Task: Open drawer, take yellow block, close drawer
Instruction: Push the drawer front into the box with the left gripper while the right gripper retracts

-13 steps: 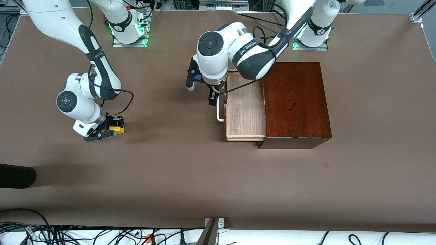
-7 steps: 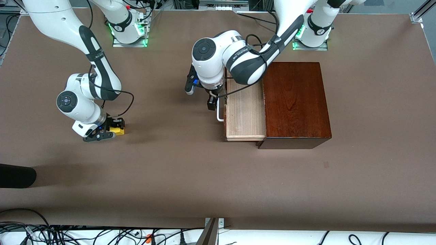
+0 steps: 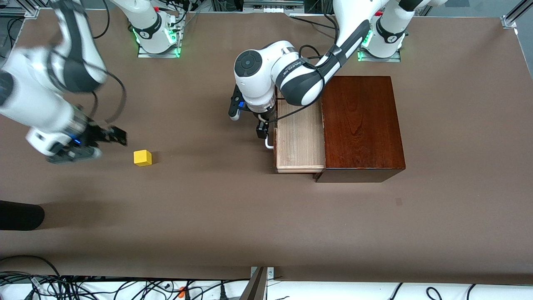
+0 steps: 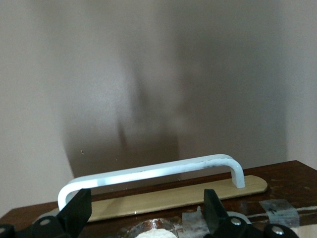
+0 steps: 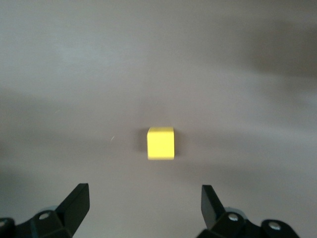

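**Block out on the table, drawer not yet shut**

Fingers first: the right gripper (image 3: pixel 85 143) has its two fingers (image 5: pixel 74 206) spread wide with nothing between them, and it hangs in the air over bare table at the right arm's end, the yellow block in plain sight below its wrist camera. The left gripper (image 3: pixel 261 125) is also parted — its fingertips (image 4: pixel 79 213) stand apart along the length of the handle without visibly clamping it.

By size, the brown table (image 3: pixel 208 216) carries everything. On it, toward the left arm's end, sits the dark reddish-brown wooden box (image 3: pixel 362 125). The drawer (image 3: pixel 300 137) is pulled well out toward the middle of the table, and its pale wood inside looks empty. Its white bar handle (image 4: pixel 153 173) lies just at the left gripper, which seems placed to push the drawer home. The yellow block (image 3: pixel 143 158) rests alone on the table, well apart from the box — likely set there so closing can go ahead unhindered.
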You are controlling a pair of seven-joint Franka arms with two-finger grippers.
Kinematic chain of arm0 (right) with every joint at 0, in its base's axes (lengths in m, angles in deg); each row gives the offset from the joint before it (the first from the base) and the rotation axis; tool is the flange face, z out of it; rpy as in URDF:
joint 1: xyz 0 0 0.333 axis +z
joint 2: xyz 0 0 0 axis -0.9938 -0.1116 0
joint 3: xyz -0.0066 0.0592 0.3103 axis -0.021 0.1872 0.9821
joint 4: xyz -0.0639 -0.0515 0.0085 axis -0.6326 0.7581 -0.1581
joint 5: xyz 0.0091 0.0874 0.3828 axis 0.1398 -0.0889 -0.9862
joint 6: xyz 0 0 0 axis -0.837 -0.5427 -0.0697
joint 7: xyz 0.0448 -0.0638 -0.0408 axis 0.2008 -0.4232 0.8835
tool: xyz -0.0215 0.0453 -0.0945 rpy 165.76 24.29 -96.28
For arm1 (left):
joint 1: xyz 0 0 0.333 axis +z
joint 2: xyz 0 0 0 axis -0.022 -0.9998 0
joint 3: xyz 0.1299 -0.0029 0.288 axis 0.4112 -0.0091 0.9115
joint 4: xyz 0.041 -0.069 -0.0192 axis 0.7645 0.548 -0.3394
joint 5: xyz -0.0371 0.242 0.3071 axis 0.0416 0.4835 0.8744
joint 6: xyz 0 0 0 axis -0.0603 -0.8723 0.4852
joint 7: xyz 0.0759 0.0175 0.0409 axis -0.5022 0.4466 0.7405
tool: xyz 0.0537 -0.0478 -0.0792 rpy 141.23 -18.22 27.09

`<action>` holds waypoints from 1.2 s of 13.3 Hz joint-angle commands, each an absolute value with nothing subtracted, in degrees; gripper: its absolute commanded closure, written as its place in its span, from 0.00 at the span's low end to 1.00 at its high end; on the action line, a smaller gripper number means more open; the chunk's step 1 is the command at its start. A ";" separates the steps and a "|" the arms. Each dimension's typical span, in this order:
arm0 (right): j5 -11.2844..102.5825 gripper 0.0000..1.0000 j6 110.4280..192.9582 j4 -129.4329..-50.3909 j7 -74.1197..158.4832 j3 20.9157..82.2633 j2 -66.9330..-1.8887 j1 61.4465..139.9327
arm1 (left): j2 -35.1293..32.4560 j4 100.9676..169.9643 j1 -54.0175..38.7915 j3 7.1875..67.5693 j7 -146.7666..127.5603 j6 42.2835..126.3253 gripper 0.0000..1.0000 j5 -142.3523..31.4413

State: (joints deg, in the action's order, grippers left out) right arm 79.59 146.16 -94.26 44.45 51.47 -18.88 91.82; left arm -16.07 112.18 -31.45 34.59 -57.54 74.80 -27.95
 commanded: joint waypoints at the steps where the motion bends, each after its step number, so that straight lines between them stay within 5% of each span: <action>1: 78.72 0.00 132.89 -83.13 44.27 52.47 -18.60 90.53 | -15.97 112.04 -31.96 34.70 -54.29 72.44 0.00 -23.63; 6: 78.72 0.00 122.74 -76.76 44.88 51.77 -16.75 90.53 | -14.92 112.04 -31.44 34.70 -53.93 67.61 0.00 -22.12; 16: 79.51 0.00 122.74 -74.75 44.54 51.24 -17.10 90.53 | -13.86 112.13 -31.26 35.22 -52.62 54.42 0.00 -15.53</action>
State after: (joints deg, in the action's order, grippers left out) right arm 79.62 123.82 -77.17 44.46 51.40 -16.50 91.28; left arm -15.52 111.09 -31.53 34.89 -52.53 56.99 -17.39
